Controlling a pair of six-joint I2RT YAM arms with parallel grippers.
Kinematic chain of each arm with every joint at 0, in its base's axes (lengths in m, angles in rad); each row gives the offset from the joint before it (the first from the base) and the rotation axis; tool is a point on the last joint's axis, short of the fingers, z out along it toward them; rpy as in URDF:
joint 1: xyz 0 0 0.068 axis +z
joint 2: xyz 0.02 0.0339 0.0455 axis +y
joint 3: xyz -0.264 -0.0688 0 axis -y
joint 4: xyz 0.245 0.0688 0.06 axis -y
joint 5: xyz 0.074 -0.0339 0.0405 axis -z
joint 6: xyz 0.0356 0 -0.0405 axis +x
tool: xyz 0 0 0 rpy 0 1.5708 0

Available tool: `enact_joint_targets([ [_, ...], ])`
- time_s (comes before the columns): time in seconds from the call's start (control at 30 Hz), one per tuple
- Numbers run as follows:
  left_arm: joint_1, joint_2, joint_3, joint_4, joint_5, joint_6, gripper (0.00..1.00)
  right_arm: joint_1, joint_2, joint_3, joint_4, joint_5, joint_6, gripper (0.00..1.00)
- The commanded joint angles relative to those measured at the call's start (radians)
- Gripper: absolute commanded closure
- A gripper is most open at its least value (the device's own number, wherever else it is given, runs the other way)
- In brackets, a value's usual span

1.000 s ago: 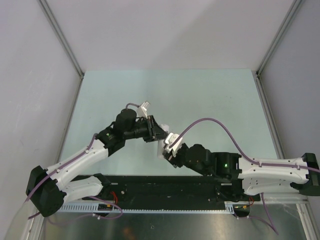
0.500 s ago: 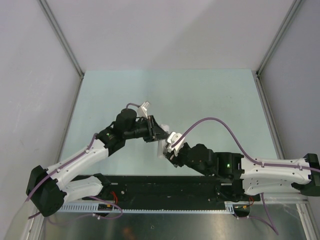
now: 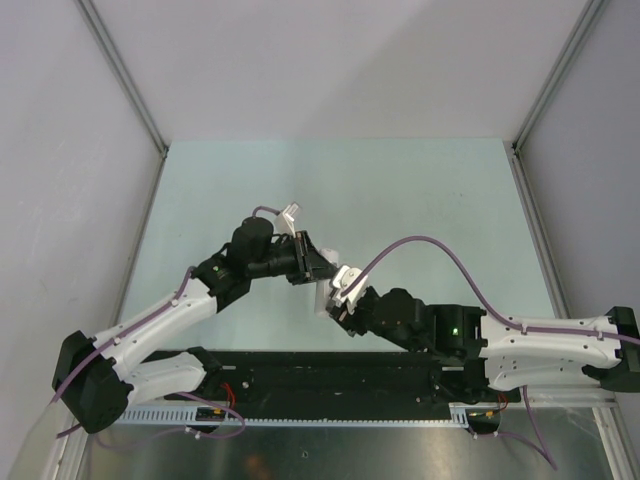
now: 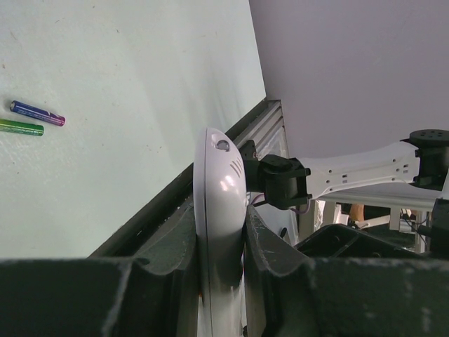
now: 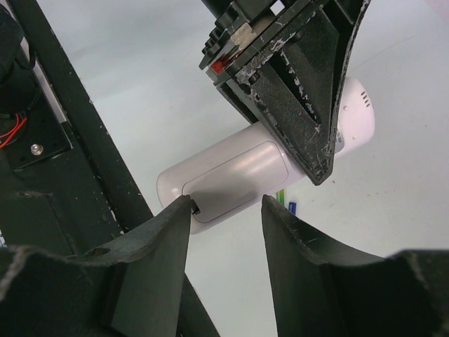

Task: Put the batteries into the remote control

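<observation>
The left pincer (image 4: 221, 235) pinches the remote control (image 4: 219, 175) on edge, held above the table (image 4: 140, 70). The right pincer (image 5: 226, 210), spread, faces its compartment end. The batteries (image 4: 38, 113) lie side by side on the table, close together.

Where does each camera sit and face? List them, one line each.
Top external: above and behind the robot, looking down at the table; left arm and right arm show.
Left wrist: on the left gripper, its fingers shut on the remote control; batteries lie beyond.
Right wrist: behind the open right gripper, facing the remote control's back.
Shared: both wrist views show the remote control.
</observation>
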Motion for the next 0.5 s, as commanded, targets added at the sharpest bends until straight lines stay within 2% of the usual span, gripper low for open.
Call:
enact_joint_targets([
  [0.0, 0.002, -0.003, 0.045, 0.040, 0.019, -0.015, 1.00, 0.007, 0.010, 0.032, -0.001, -0.005, 0.014, 0.50],
  [0.47, 0.002, -0.020, 0.041, 0.039, 0.016, -0.018, 1.00, 0.005, 0.014, 0.034, -0.010, 0.004, 0.020, 0.49],
])
